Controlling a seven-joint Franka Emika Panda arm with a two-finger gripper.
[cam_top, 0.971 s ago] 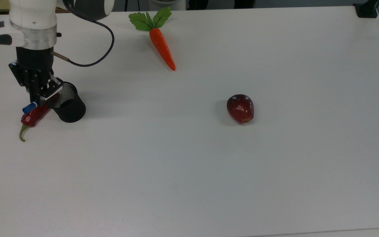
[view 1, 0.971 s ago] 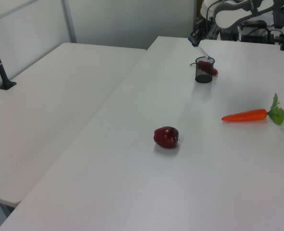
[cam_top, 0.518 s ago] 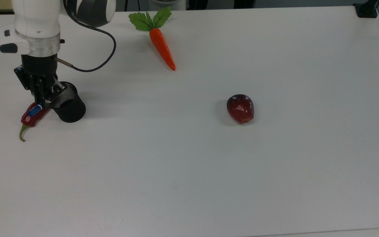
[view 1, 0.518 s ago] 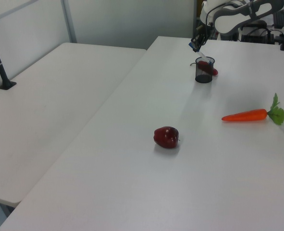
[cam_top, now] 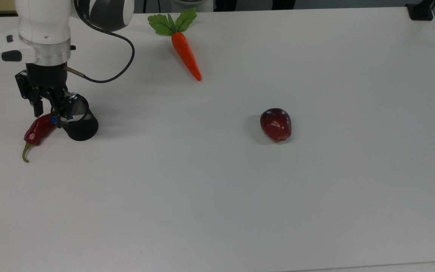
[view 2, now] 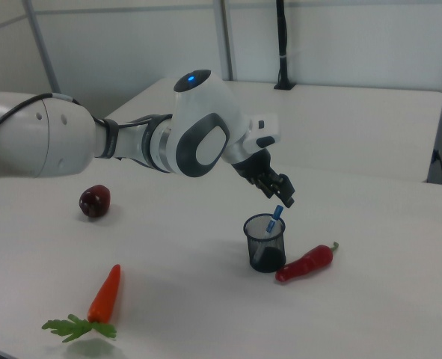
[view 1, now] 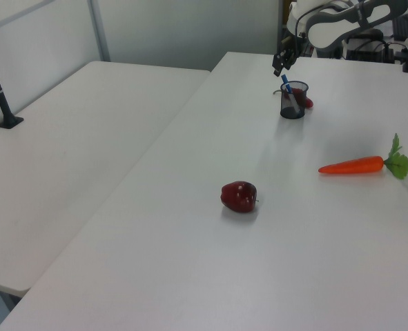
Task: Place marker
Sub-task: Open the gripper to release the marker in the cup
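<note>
One risk nearest: leaning marker [view 2: 276, 215], blue cap up against the mesh cup [view 2: 265, 244] rim, could tip cup or snag if gripper [view 2: 277, 190] swings low while lifting. Fingers about half open just above the cap, holding nothing. Beside the cup, red chilli [view 2: 305, 262] on worktop [cam_top: 240, 189]. Farther off, carrot [cam_top: 185, 53], apple [cam_top: 276, 124].

No legible text — no labels
</note>
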